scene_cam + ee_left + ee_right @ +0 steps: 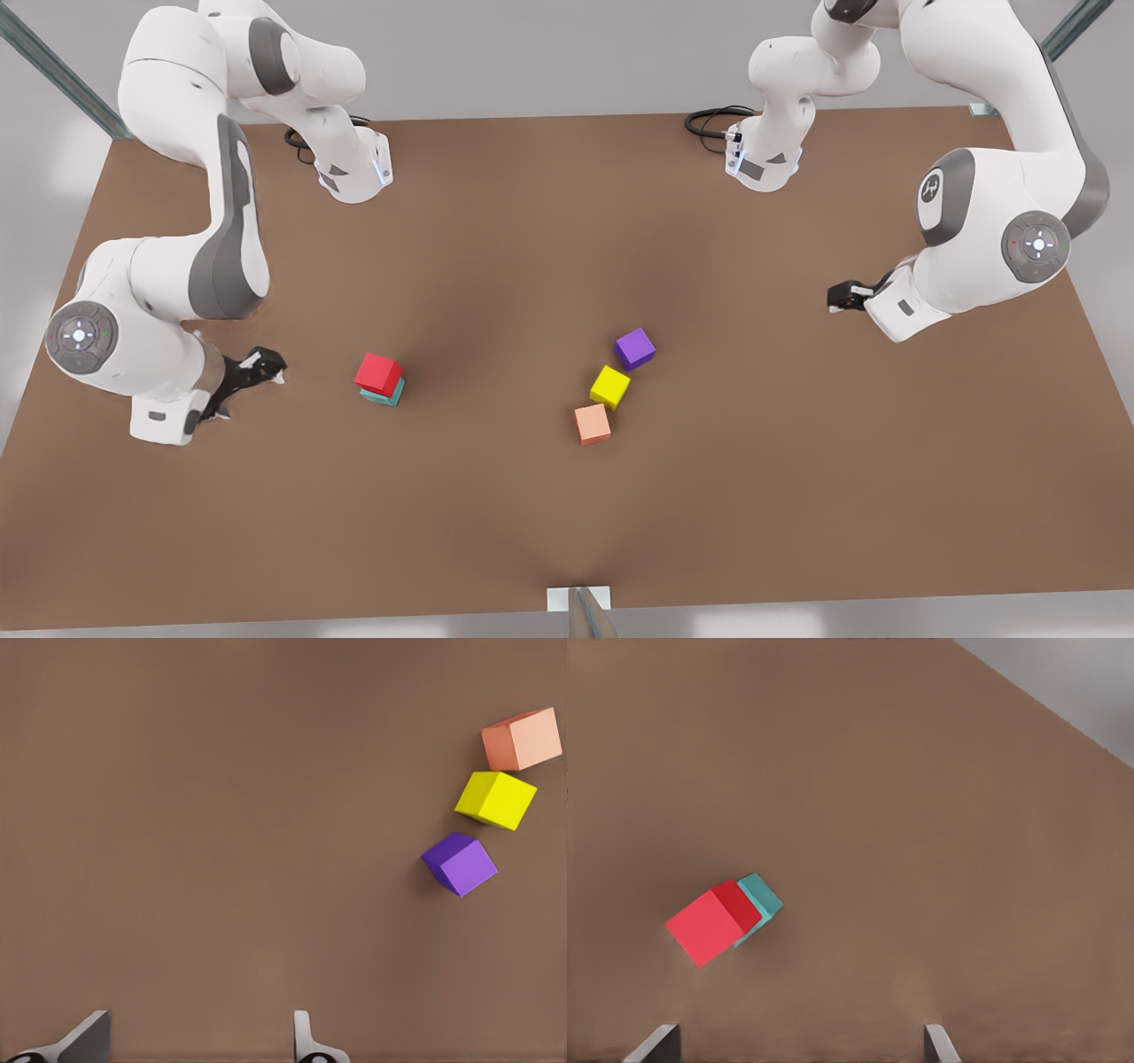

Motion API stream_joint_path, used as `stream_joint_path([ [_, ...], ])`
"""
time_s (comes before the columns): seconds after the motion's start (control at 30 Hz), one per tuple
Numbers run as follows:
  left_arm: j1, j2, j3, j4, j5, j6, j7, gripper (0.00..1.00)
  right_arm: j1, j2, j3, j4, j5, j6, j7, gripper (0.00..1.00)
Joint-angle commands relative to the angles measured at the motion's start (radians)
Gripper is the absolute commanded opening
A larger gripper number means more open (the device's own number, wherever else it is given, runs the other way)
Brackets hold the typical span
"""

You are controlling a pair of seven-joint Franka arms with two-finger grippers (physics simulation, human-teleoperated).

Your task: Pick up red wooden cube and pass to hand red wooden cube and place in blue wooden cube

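red wooden cube (379,373): stacked on teal-blue wooden cube (387,395), left of table centre in front view
right gripper (260,369): fingers apart, empty, near the stack, at front view's left
left gripper (846,296): fingers apart, empty, front view's right, well apart from stack
purple (635,348), yellow (610,386), salmon cubes (592,424): row right of centre

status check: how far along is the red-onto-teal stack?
Looks finished: the red wooden cube sits on top of the blue wooden cube, slightly offset, nothing gripping it. Nothing in hand: the right gripper is open beside the stack at the front view's left, and the left gripper is open at the front view's right, facing the purple cube, yellow cube and salmon-orange cube. Nothing left.
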Motion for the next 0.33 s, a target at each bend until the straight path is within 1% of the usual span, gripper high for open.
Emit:
stream_joint_path([
  [0.0, -0.004, -0.001, -0.001, 0.01, 0.004, -0.039, -0.002, 1.0, -0.004, -0.077, -0.003, 0.0, -0.048, -0.258, 0.755, 1.0],
  [0.03, -0.001, -0.001, -0.003, 0.017, 0.002, -0.044, 0.0, 1.0, -0.019, -0.158, 0.0, -0.041, -0.049, -0.263, 0.759, 1.0],
  [0.07, -0.004, -0.003, -0.003, 0.017, -0.001, -0.055, -0.002, 1.0, -0.096, -0.202, 0.086, -0.083, -0.046, -0.261, 0.763, 1.0],
  [0.1, -0.001, -0.001, -0.003, 0.017, 0.001, -0.068, -0.002, 1.0, -0.158, -0.276, 0.15, -0.185, -0.045, -0.214, 0.763, 1.0],
  [0.13, 0.002, -0.001, -0.003, 0.017, 0.002, -0.068, -0.002, 1.0, -0.174, -0.316, 0.15, -0.27, -0.04, -0.149, 0.755, 1.0],
  [0.3, 0.004, -0.001, -0.001, 0.017, 0.002, -0.068, -0.002, 1.0, -0.171, -0.322, 0.15, -0.29, -0.039, -0.112, 0.751, 1.0],
])
